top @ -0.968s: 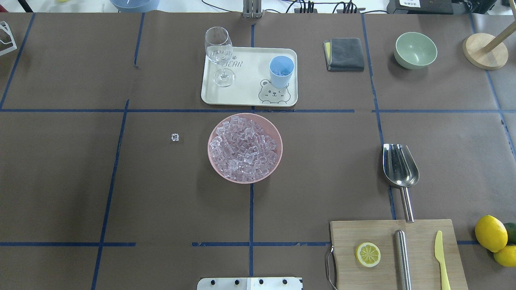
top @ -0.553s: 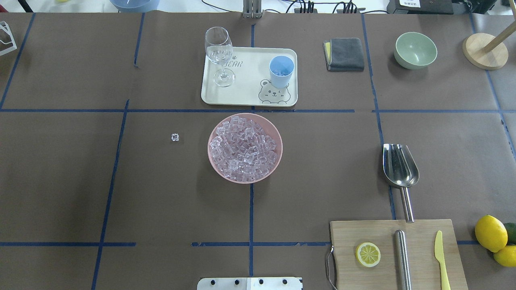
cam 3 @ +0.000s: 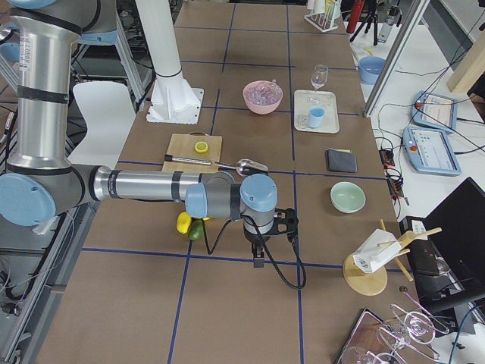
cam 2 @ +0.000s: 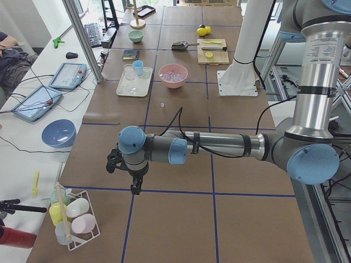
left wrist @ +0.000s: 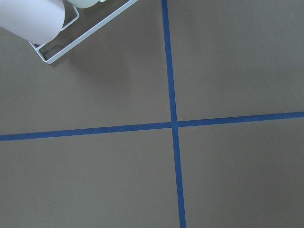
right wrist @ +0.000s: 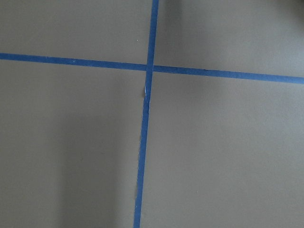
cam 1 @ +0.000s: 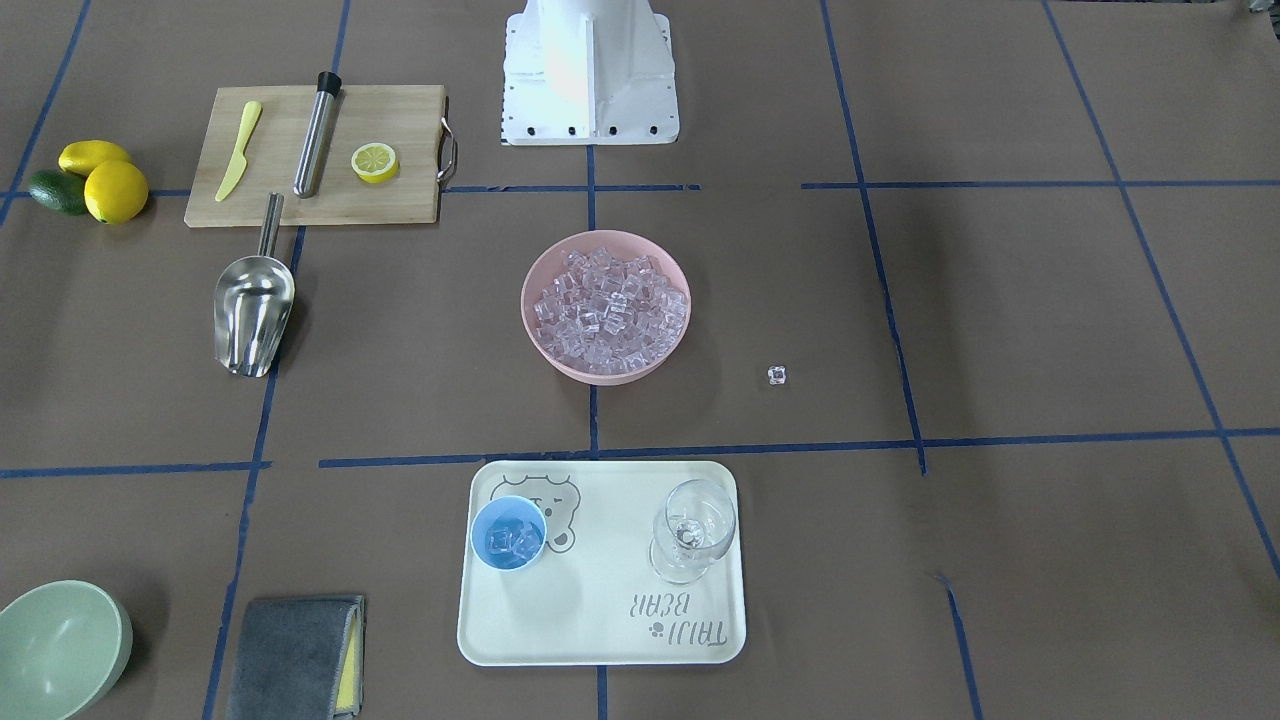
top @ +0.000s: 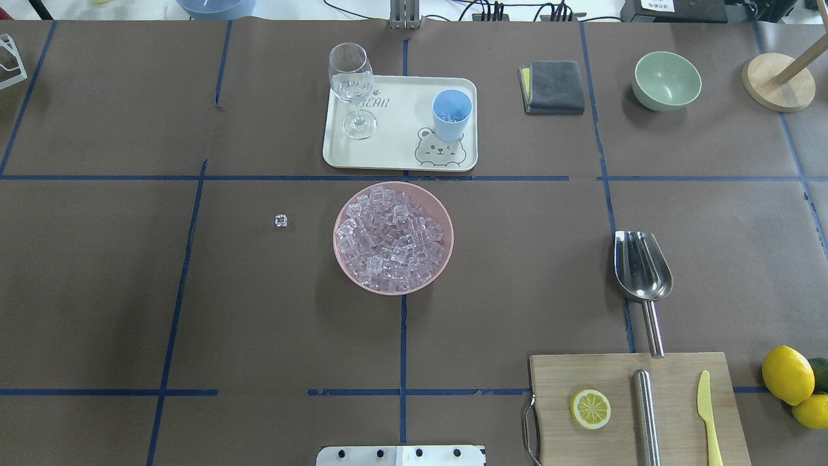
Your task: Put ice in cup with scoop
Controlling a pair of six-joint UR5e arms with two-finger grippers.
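The ice (top: 392,237) fills a pink bowl (top: 445,259) at the table's middle, also in the front-facing view (cam 1: 606,305). One loose cube (top: 281,221) lies left of the bowl. The light-blue cup (top: 451,114) stands on the cream tray (top: 394,152) and holds a few cubes (cam 1: 508,533). The steel scoop (top: 642,272) lies flat at the right, handle toward the cutting board. My left gripper (cam 2: 135,188) and right gripper (cam 3: 258,261) show only in the side views, far from these things. I cannot tell whether they are open.
A wine glass (top: 352,90) stands on the tray. A grey cloth (top: 554,87), green bowl (top: 667,80) and wooden stand (top: 778,81) are at the back right. The cutting board (top: 637,408) carries a lemon slice, steel cylinder and yellow knife; lemons (top: 788,375) lie beside it.
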